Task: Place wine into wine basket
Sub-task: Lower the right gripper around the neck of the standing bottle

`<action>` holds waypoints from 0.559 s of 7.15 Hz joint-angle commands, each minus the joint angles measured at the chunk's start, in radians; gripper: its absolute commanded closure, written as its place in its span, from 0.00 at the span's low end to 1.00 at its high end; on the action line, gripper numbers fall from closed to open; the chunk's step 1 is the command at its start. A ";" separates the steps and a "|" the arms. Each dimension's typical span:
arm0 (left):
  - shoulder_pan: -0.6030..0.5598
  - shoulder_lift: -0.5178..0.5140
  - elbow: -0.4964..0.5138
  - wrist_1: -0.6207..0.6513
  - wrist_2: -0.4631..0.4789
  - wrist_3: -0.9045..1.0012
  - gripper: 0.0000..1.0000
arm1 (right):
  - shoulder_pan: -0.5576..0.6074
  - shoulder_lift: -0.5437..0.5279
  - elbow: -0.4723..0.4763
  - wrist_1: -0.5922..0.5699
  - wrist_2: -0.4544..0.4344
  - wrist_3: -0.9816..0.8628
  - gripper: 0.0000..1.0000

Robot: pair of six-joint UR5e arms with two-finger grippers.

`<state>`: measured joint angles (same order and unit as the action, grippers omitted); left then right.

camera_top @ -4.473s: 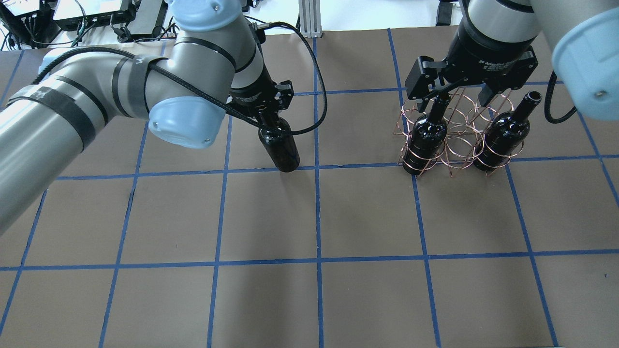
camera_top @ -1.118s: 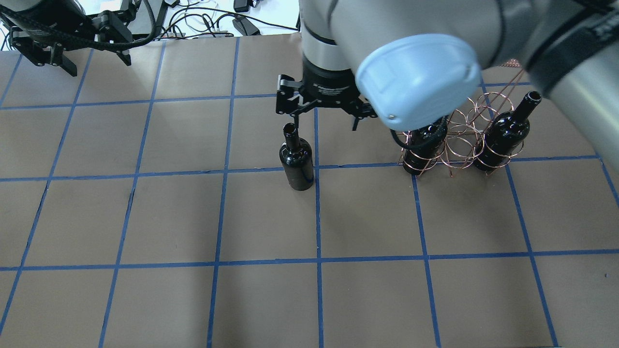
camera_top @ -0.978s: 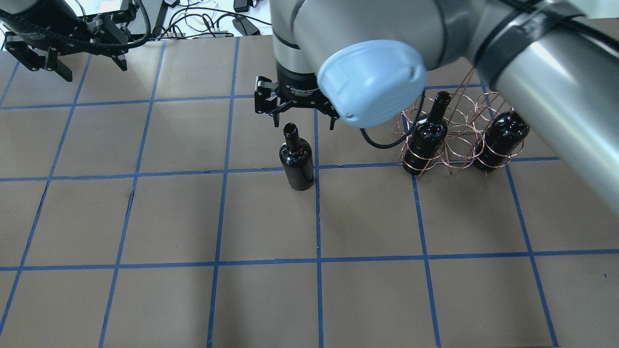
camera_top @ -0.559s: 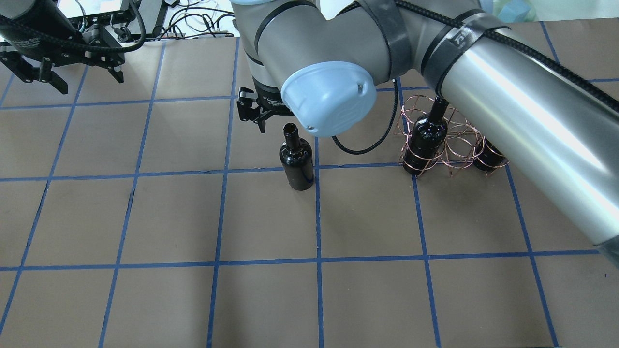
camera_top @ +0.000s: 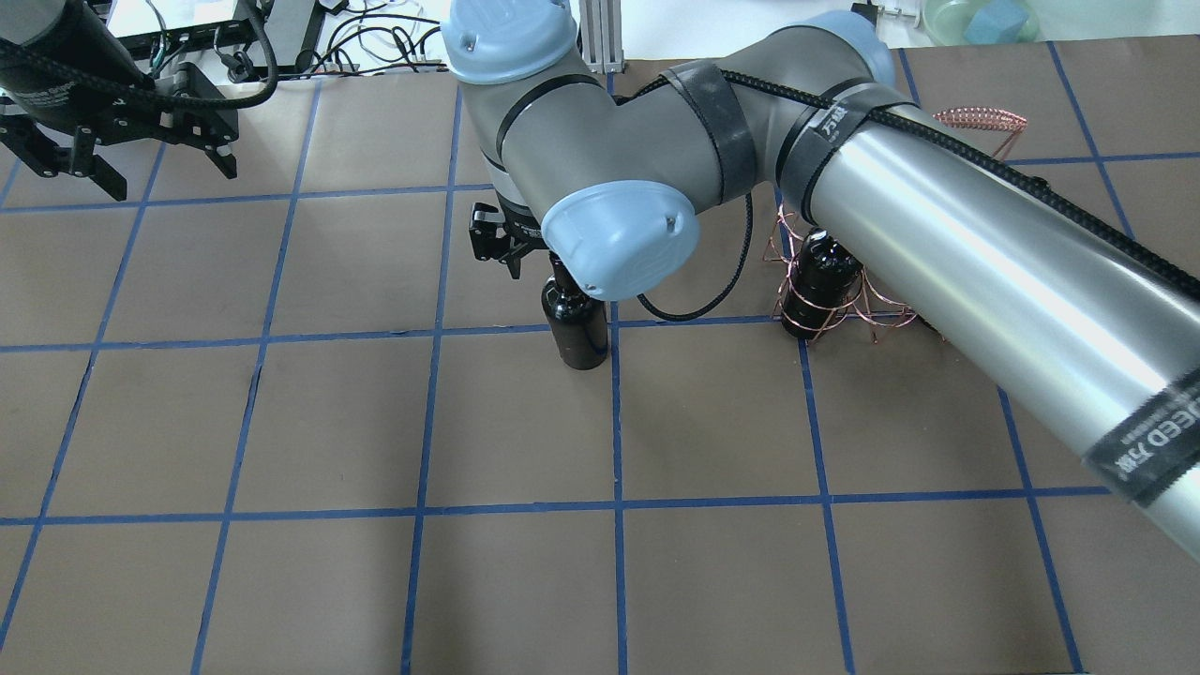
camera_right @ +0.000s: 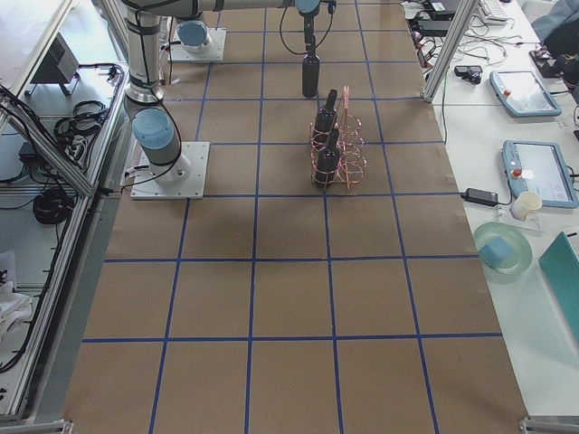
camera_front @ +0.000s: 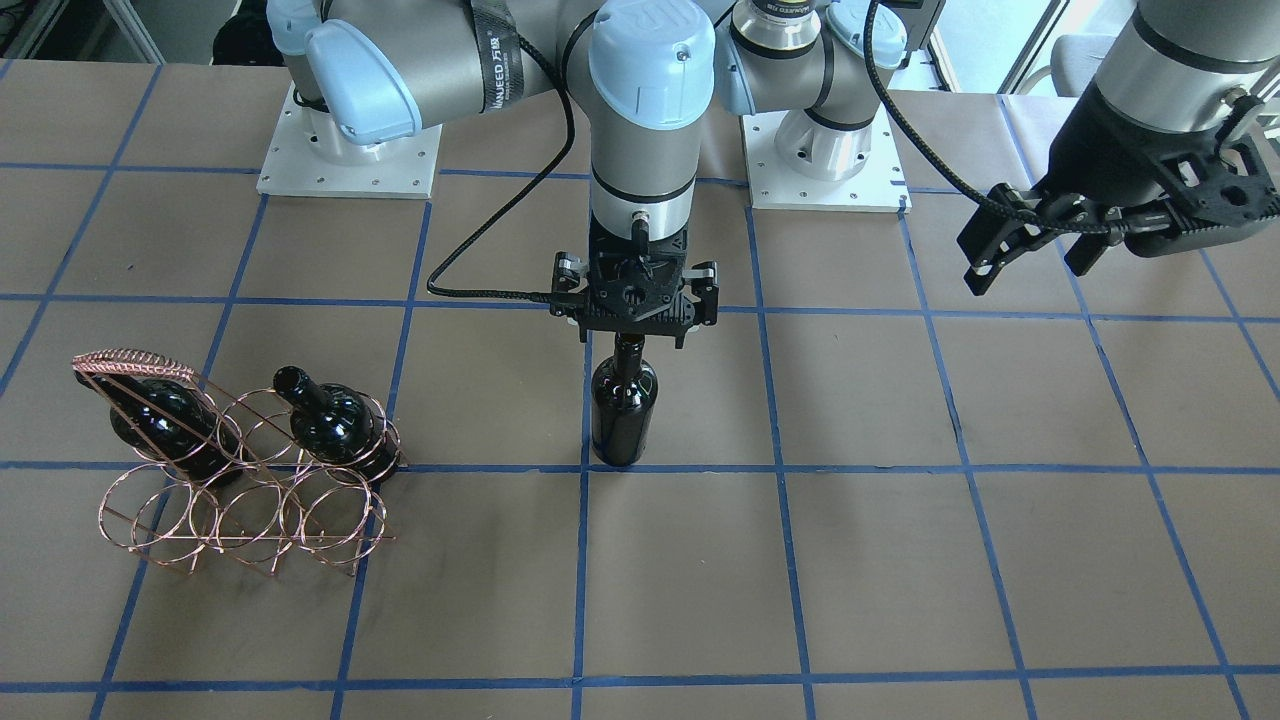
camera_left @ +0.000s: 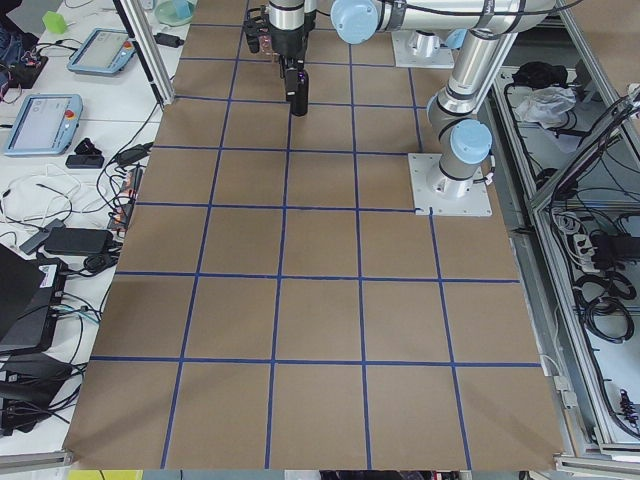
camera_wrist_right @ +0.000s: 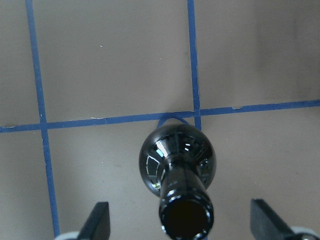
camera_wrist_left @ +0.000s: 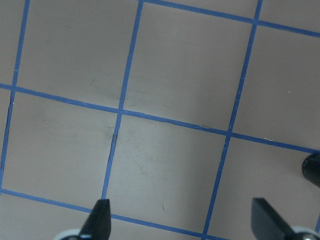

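Note:
A glossy black wine bottle (camera_front: 623,420) stands upright on the brown table near the middle (camera_top: 581,333). My right gripper (camera_front: 633,335) is open and straddles its neck, one finger on each side without touching; the right wrist view shows the bottle mouth (camera_wrist_right: 185,217) between the fingers (camera_wrist_right: 100,220). The rose-copper wire basket (camera_front: 240,500) stands to the robot's right, partly hidden by my right arm in the overhead view (camera_top: 797,323). Two more black bottles (camera_front: 165,425) (camera_front: 330,420) sit in its back rings. My left gripper (camera_top: 173,180) is open and empty at the far back left.
The basket's wrapped handle (camera_top: 980,117) rises behind the right arm. The arms' white base plates (camera_front: 345,150) (camera_front: 820,170) lie on the robot's side of the table. Side benches hold tablets, cables and a green bowl (camera_right: 502,249).
My left gripper let go of the standing bottle and withdrew to the back left. My right arm swung from the basket to that bottle and came down around its neck, still open.

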<state>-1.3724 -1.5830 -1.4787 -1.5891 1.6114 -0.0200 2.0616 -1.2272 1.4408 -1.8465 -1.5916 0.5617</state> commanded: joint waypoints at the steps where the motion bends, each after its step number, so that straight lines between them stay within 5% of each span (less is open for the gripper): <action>1: -0.002 0.003 0.000 -0.003 0.013 0.000 0.00 | -0.001 0.006 0.003 -0.007 -0.014 -0.017 0.00; 4: -0.001 0.009 -0.002 -0.035 0.021 -0.002 0.00 | -0.018 0.018 0.003 -0.026 -0.011 -0.045 0.00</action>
<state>-1.3735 -1.5778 -1.4793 -1.6031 1.6258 -0.0203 2.0472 -1.2142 1.4434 -1.8579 -1.6038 0.5243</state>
